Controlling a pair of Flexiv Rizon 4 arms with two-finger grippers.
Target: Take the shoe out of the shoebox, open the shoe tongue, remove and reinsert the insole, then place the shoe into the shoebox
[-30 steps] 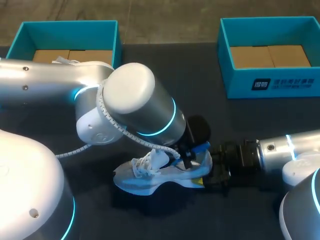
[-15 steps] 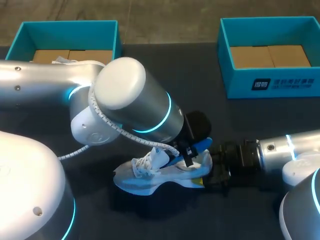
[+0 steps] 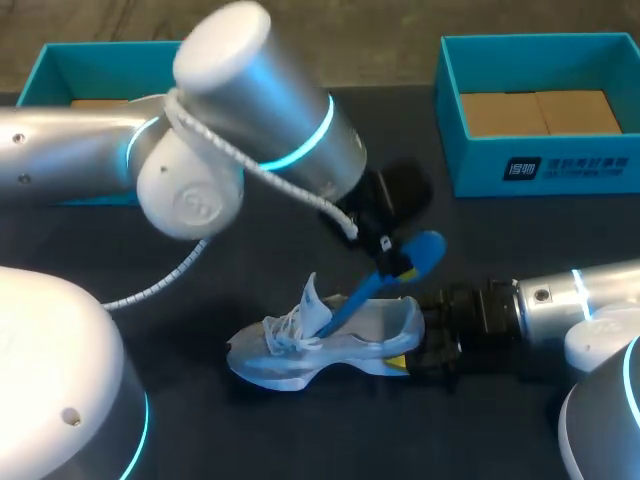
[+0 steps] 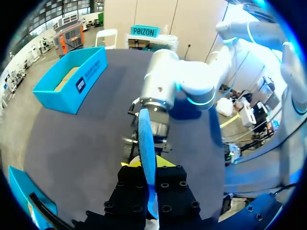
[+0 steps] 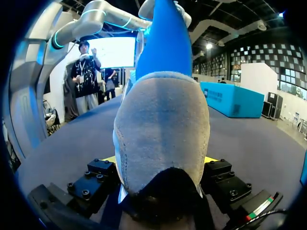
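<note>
Blue insole (image 3: 385, 280) slants up out of the pale grey shoe (image 3: 320, 350). Its lower end is tucked in beside the raised tongue and its upper end is pinched in the left gripper (image 3: 398, 262), which hangs above the shoe's heel. In the left wrist view the insole (image 4: 146, 153) runs edge-on straight between the closed fingers of that gripper (image 4: 150, 167), with the right arm (image 4: 165, 88) just ahead.

The shoe stands on its sole on the dark table (image 3: 220, 430), laces toward my left side and heel toward my right. The right gripper (image 3: 412, 345) comes in low from the right and clamps the heel from both sides. The right wrist view shows it plainly — the grey heel (image 5: 160, 139) fills the gap in the gripper (image 5: 160, 160), a yellow tip pressed to each flank, and the insole (image 5: 165, 43) rises beyond.

Two teal shoeboxes sit at the far edge — one (image 3: 60, 60) behind the left arm, the other (image 3: 540, 170) at the right, both well apart from the shoe.
</note>
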